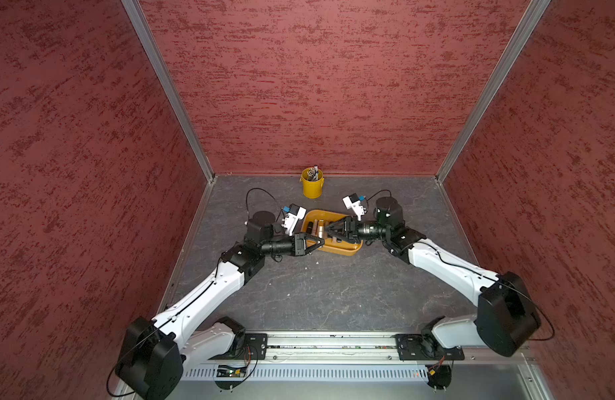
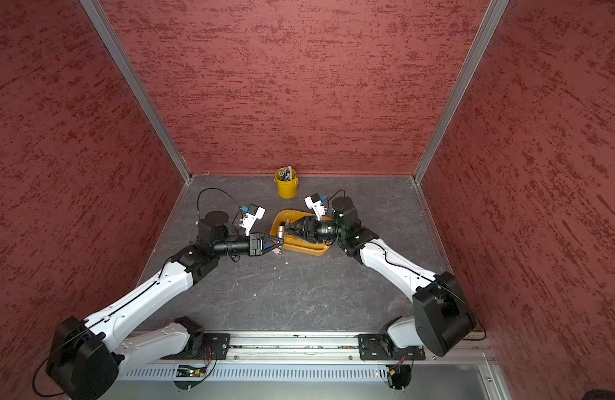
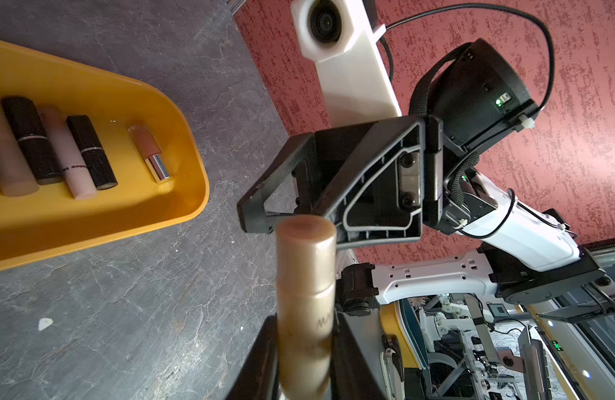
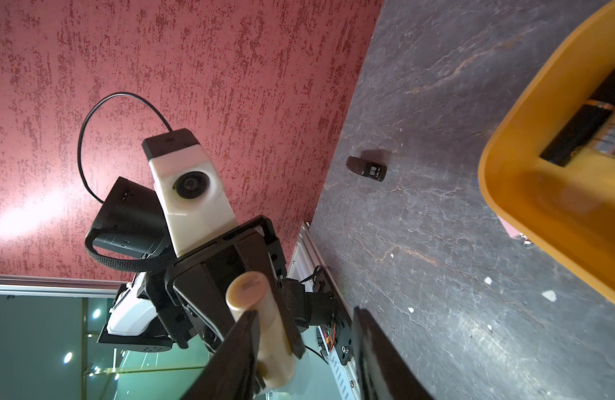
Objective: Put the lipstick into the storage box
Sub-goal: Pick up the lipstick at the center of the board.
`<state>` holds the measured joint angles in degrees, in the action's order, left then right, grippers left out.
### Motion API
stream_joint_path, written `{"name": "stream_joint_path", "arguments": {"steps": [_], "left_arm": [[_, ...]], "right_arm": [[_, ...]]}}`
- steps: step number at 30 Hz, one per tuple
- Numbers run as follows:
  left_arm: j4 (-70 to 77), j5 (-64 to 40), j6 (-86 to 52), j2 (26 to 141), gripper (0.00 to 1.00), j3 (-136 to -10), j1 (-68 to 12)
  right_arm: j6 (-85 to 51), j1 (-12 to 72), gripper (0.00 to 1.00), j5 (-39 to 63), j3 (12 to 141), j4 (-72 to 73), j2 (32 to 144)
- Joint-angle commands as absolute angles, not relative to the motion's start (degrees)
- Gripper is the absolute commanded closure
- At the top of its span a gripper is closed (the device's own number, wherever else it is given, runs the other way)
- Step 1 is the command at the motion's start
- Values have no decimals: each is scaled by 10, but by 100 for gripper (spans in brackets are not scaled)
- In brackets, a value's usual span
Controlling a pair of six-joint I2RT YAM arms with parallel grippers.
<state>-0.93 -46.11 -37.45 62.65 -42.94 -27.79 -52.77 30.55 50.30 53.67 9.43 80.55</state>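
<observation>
Left gripper [image 3: 306,367] pinches a beige lipstick [image 3: 306,270] at bottom centre of its wrist frame, outside the box [image 3: 91,86] at left. Right gripper [image 4: 304,318] stands spread and empty close by. More than five tubes [image 3: 91,152] already lie in the box; this one apparently remains to be dropped in.

The right pincer [image 1: 328,231] hides part of the storage box [image 1: 347,250].
</observation>
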Motion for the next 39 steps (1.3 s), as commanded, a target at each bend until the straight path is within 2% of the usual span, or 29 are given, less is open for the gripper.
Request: {"name": "stream_joint_path", "arguments": {"steps": [1,19,27,37,38,39], "left_arm": [[20,-477,-384,620,84,-421,-276],[32,-482,-390,625,84,-422,-280],[31,-485,-390,624,84,-419,-280],[31,-484,-388,626,84,-419,-279],[30,-484,-388,626,82,-420,-278],[28,-483,-388,626,73,-420,-279]], "right_arm": [[-530,316,53,514,558,122,804],[-548,336,55,524,562,164,812],[-548,346,63,522,571,169,822],[-551,349,82,525,572,174,829],[-550,348,82,525,572,174,829],[-549,348,83,524,572,172,828]]}}
